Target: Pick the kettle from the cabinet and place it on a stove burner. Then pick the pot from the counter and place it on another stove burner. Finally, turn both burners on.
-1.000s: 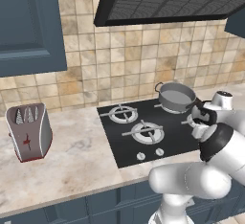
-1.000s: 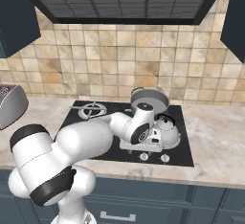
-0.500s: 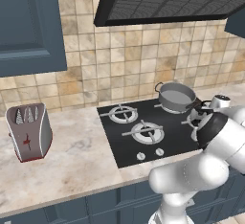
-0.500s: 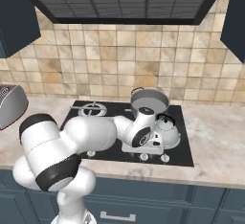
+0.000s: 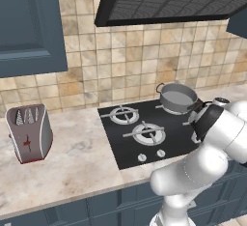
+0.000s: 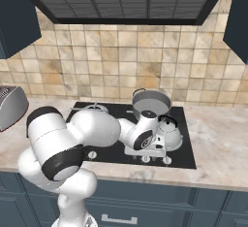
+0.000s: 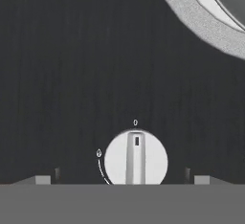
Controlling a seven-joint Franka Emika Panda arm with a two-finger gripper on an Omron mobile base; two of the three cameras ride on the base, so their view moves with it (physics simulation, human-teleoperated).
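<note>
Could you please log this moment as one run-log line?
pot on rear burner | kettle on front burner | gripper open astride knob | knob at 0

Close look down on the black glass cooktop (image 7: 62,74), with a round silver knob (image 7: 136,158) low in the middle; its raised bar runs straight up to the small "0" mark just above, and a flame symbol with a curved scale sits at its left edge. The two dark finger tips (image 7: 56,173) of the gripper (image 7: 121,173) stand wide on either side of the knob, clear of it. A burner ring (image 7: 201,19), speckled grey outside and paler inside, curves across the upper right corner.
</note>
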